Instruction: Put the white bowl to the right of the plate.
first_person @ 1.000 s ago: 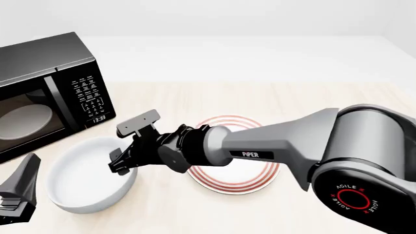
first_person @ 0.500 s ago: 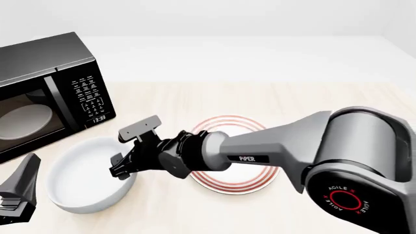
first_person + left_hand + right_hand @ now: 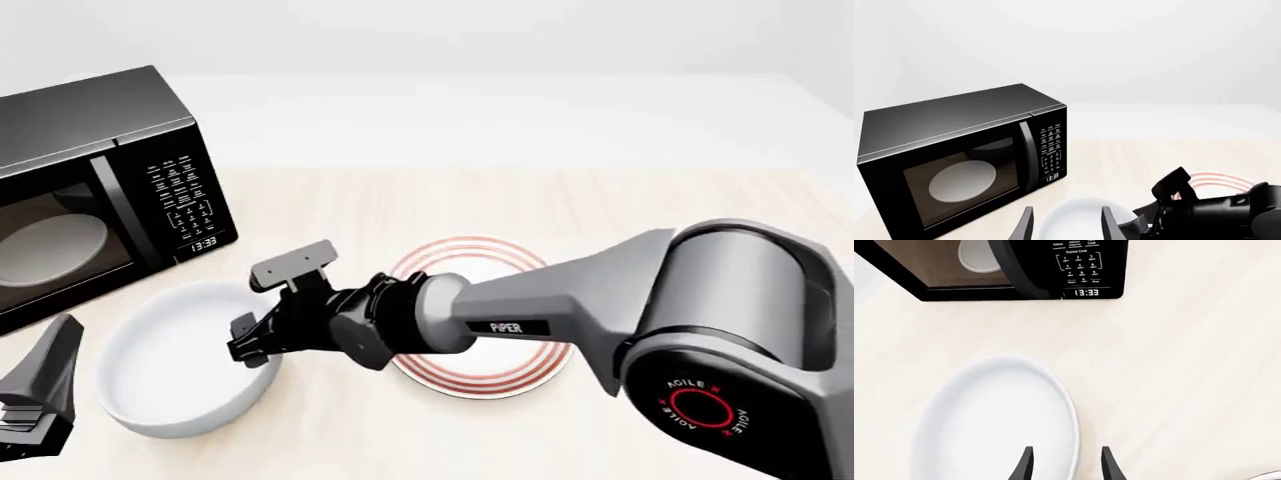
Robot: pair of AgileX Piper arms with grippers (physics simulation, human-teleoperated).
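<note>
right gripper (image 3: 1064, 465) | fingers spread, straddling rim of white bowl (image 3: 987, 425) | plate (image 3: 514, 375) just right

The white bowl (image 3: 174, 365) looked glossy and smooth; the table (image 3: 601, 210) was pale matt wood; the microwave (image 3: 94, 190) was black with a soft sheen.

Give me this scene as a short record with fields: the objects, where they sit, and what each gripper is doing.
bowl: plain deep glossy white bowl, on the table left of the plate
plate: flat white plate with red rings, partly hidden by the right arm
microwave: black microwave, far left, door shut, display 13:33
right gripper: open, fingers straddling the bowl's right rim, one inside and one outside
left gripper: open, holding nothing, low at the front view's left edge
task status: bowl not yet moved right of the plate
</note>
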